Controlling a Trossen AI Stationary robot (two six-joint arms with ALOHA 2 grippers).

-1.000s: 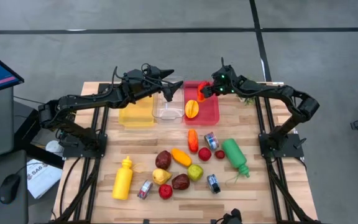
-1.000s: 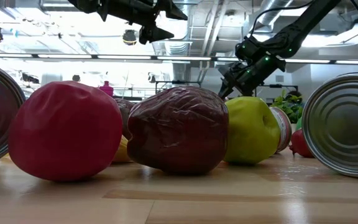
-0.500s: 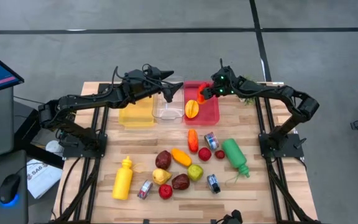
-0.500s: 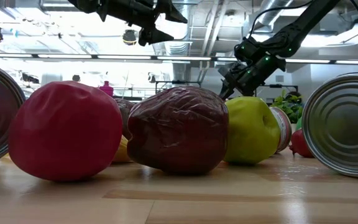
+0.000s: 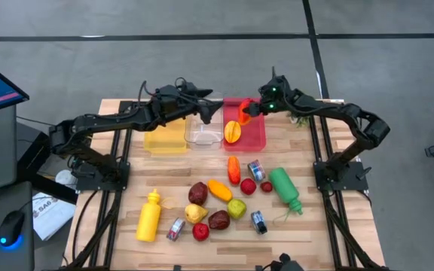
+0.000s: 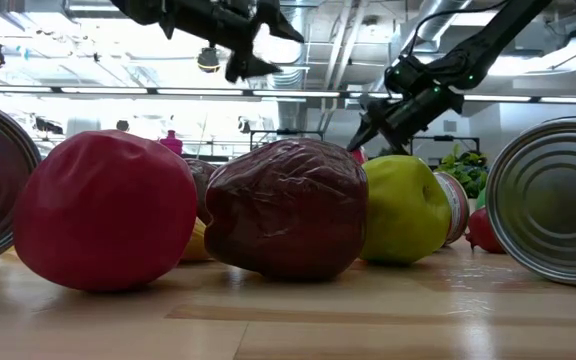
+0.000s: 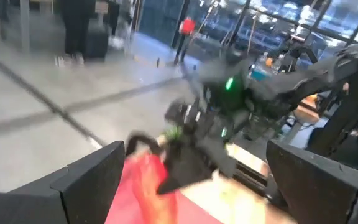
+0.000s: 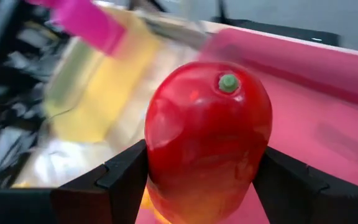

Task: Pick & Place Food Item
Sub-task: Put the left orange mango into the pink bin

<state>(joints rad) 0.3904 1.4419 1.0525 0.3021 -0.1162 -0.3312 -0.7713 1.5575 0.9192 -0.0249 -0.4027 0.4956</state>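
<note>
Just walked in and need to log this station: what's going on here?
The robot is sorting toy food into bins. The right gripper holds a red fruit between its fingers, above the red bin, which already has an orange-yellow fruit in it. The left gripper hangs open and empty over the clear bin. More fruit, cans and bottles wait on the table.

In the low view, two tin cans [image 6: 553,200] are cut off by the left and right edges, and the dark red fruit [image 6: 288,208] hides part of the green apple [image 6: 408,210]. The left wrist view is motion-blurred. In the right wrist view, the red fruit [image 8: 207,140] hides much of the pink bin [image 8: 328,112].
</note>
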